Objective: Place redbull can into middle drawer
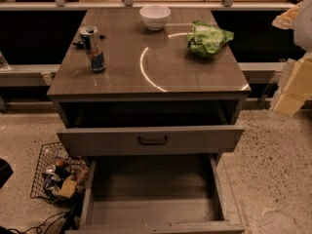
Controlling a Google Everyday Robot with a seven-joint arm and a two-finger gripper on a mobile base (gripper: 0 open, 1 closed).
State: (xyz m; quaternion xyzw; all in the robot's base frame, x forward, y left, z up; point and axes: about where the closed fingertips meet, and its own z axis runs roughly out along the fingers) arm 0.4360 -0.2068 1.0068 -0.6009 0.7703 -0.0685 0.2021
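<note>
The redbull can stands upright on the left side of the grey cabinet top, with a silver top and a blue and silver body. The middle drawer is pulled far out at the bottom of the view, and its bare grey floor and side walls show with nothing in it. Above it, a drawer front with a dark bar handle is pulled out a little. My gripper is a pale shape at the upper right edge, beyond the cabinet's right side and far from the can.
A white bowl stands at the back centre of the top. A green chip bag lies at the right. A wire basket with several items sits on the floor left of the drawers. Pale arm parts fill the right edge.
</note>
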